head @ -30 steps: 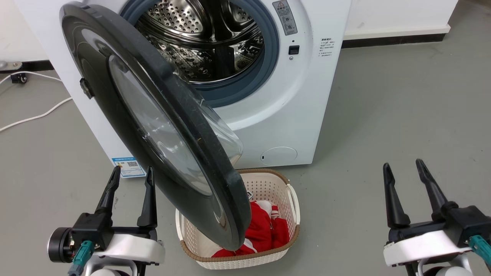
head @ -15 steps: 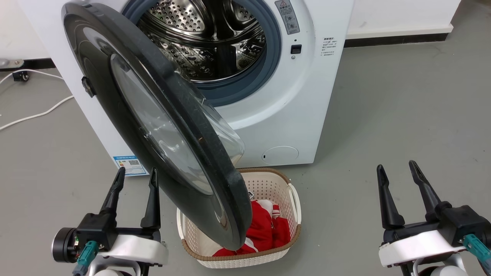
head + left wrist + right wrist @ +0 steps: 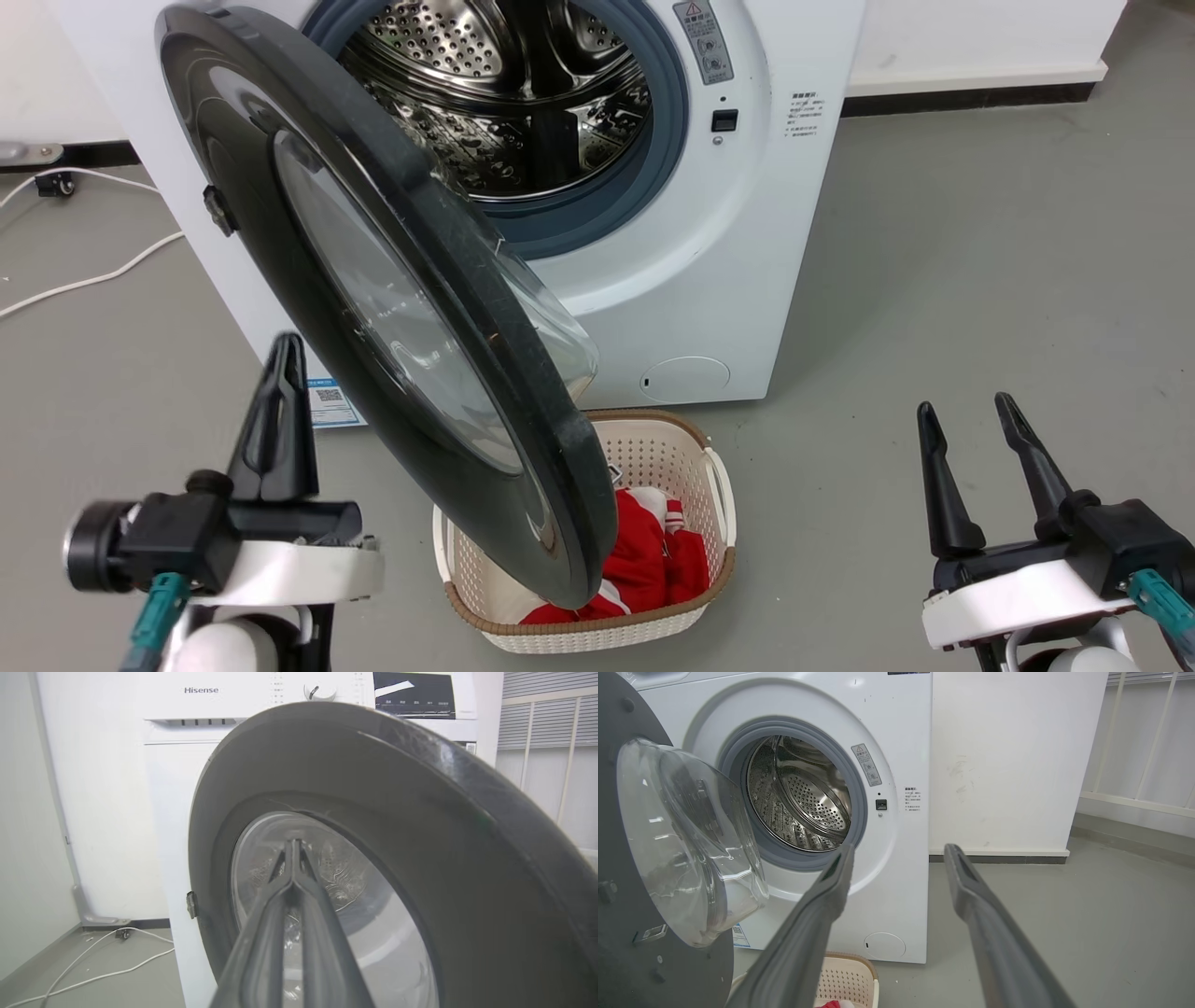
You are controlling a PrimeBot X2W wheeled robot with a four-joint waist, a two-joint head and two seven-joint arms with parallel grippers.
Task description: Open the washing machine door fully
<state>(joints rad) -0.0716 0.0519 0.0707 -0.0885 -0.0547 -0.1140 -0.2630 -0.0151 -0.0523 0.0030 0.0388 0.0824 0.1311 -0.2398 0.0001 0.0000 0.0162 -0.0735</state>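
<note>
The washing machine door (image 3: 308, 233) is round, glossy black, with a clear glass bowl. It stands part open, hinged at the left, its free edge swung out over the basket. In the left wrist view the door's (image 3: 420, 812) outer face is close ahead. The right wrist view has the door's (image 3: 682, 835) glass bowl at the left. Behind it the white washing machine (image 3: 719, 271) shows its steel drum (image 3: 504, 93). My left gripper (image 3: 285, 347) is shut on nothing, left of the door's lower part, its tips (image 3: 294, 843) pointing at the glass. My right gripper (image 3: 963, 408) is open at the lower right, far from the door, jaws (image 3: 900, 849) empty.
A cream perforated basket (image 3: 695, 448) with red clothes (image 3: 644, 560) stands on the grey floor under the door's free edge. A white cable (image 3: 84, 280) lies on the floor at the left. Open floor stretches right of the machine to a white wall (image 3: 1008, 756).
My left gripper has shut its fingers, turned at the wrist and shifted left and up beside the door. The right gripper stays open in place. The door stands as before.
</note>
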